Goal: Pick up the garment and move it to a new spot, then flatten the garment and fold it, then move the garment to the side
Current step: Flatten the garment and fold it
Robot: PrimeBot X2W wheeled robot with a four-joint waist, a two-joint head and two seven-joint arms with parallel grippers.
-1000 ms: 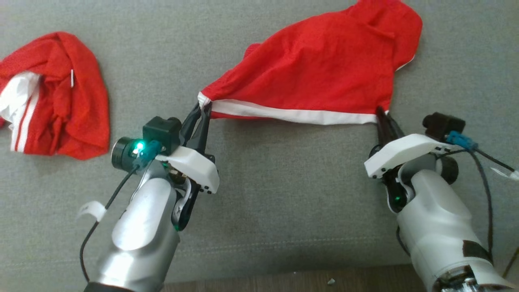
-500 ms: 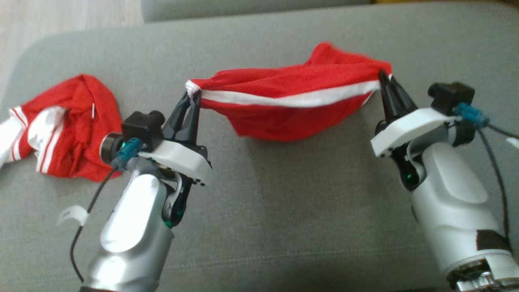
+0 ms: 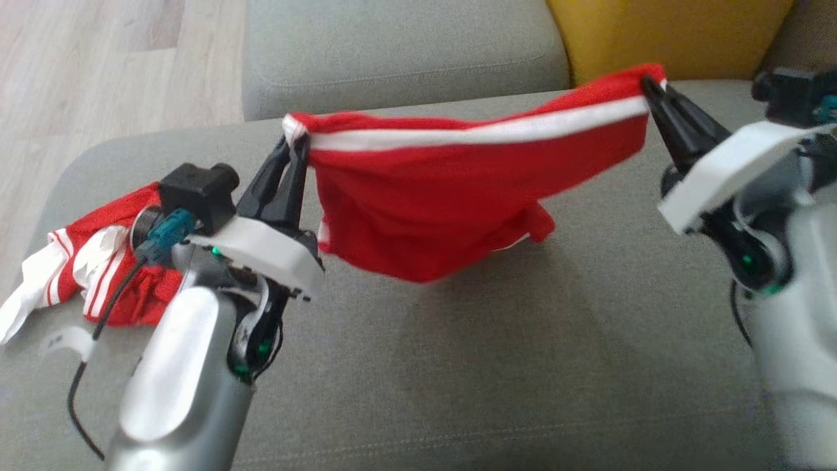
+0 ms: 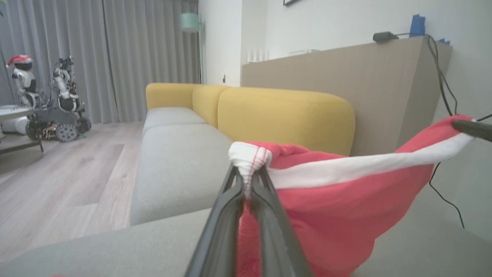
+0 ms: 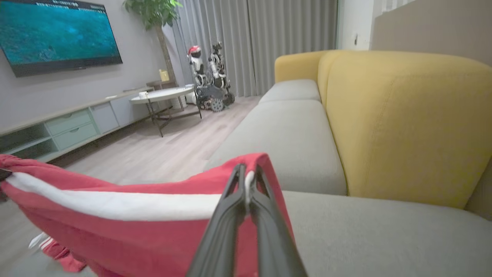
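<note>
Left pincer (image 3: 295,145): jaws pressed together on one end of the white band of the garment (image 3: 431,216), with a bunched knot of hem showing above the tips. Right pincer (image 3: 649,84): likewise closed, pinching the opposite end of the same band. The garment hangs between them, lifted off the grey sofa seat (image 3: 523,366). The band is pulled nearly straight and the red body sags in a pouch below it. The lowest fold looks close to the seat; contact cannot be told. Judgement on handling: light, thin, mesh-like knit, entirely limp. It drapes wherever unsupported, so it will likely bunch on set-down unless kept taut. Not fragile. It may slide through a thin pinch, so the doubled, stitched band is the better hold, taken at its two ends. Count: two pincers, both occupied. Two red-and-white garments: one held, and a second garment (image 3: 111,268) crumpled on the seat's left end beside the left arm. One yellow back cushion (image 3: 667,33) behind.
</note>
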